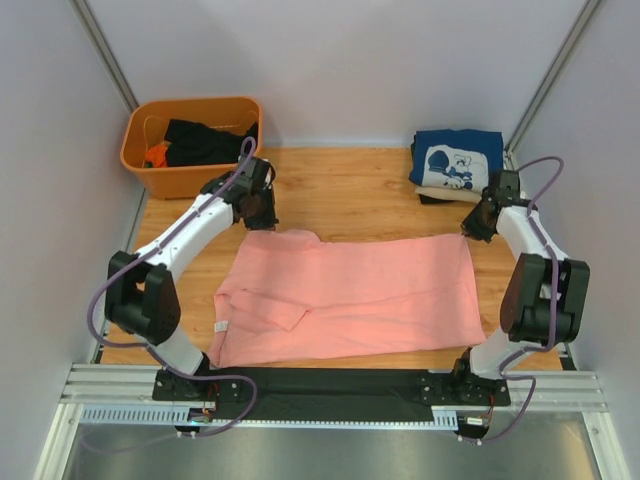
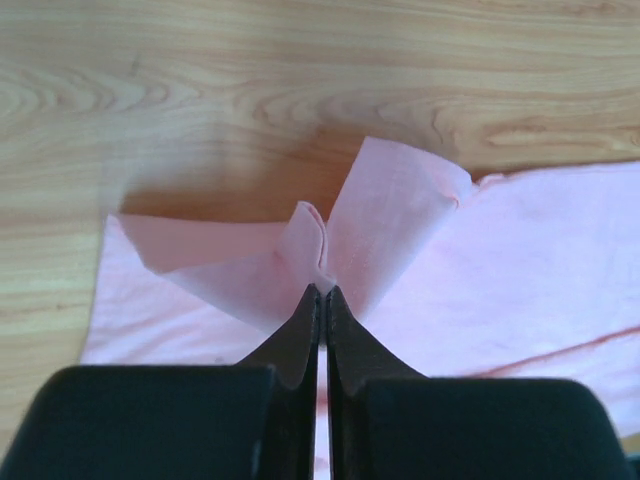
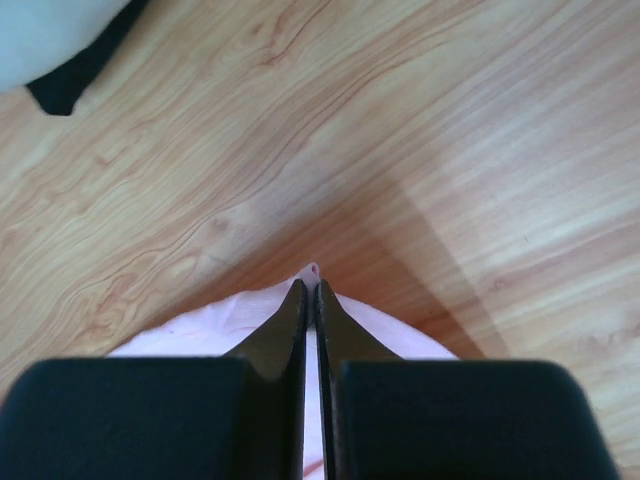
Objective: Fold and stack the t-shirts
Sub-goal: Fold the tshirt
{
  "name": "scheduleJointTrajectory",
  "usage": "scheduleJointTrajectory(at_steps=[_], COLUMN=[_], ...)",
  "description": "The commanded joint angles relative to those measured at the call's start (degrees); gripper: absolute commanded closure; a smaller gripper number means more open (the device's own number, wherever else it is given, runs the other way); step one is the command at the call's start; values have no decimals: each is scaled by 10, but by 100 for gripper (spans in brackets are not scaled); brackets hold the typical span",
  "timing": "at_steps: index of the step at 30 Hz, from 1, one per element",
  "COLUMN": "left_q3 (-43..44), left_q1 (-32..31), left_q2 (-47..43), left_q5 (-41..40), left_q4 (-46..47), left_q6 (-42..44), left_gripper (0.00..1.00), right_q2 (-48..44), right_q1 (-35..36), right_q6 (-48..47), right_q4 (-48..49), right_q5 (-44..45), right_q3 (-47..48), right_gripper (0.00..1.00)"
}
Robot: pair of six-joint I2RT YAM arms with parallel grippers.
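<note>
Presently we see left gripper [image 2: 322, 290] and right gripper [image 3: 311, 285] pinching the partly folded salmon-pink t-shirt [image 1: 350, 295] at its far edge; navy t-shirt [image 1: 455, 160] tops the upper-right stack, and dark shirts [image 1: 205, 140] wait in the orange tub [image 1: 140, 165].

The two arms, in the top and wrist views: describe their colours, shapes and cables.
The left arm and right arm have white links between bulky black joints. A lilac cable loops along each. The left gripper and right gripper have black fingers tapering to thin tips.
</note>
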Motion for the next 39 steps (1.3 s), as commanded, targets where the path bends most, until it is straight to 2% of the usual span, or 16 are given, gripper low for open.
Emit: scheduleJointTrajectory(at_steps=[1, 6, 17, 31, 32, 33, 34, 35, 36, 38, 39], left_q3=[-43, -105, -194, -281, -287, -293, -302, -304, -309, -311, -312], left_q1=[-21, -45, -127, -245, -253, -260, -276, -283, -299, -311, -317], left_q2=[-62, -151, -301, -398, -408, -413, -418, -430, -435, -453, -457], left_q5=[-31, -53, -101, -92, -86, -85, -78, -73, -70, -63, -64], left_q4=[-25, -67, -175, -243, -244, -249, -252, -255, -257, -259, -259], left_q6=[-19, -37, -115, -216, -222, -228, -243, -250, -265, -276, -279], left_gripper=[100, 100, 100, 100, 98, 93, 83, 64, 56, 36, 35], right_q2=[-69, -127, -161, -207, -222, -233, -243, -263, -270, -283, -287], right_q1=[-8, -25, -76, -97, -109, -114, -119, -121, -122, -121, -121], right_q6=[-9, -7, -9, 18, 23, 25, 31, 36, 37, 42, 44], right_q4=[-2, -2, 1, -2, 0, 6, 18, 21, 24, 27, 29], right_q5=[-5, -6, -61, -26, -26, -34, -36, -34, -35, -48, -70], right_q3=[-34, -77, -115, -188, -205, -216, -224, -234, -235, -231, -229], right_gripper=[100, 100, 100, 100, 91, 78, 55, 22, 14, 11, 11])
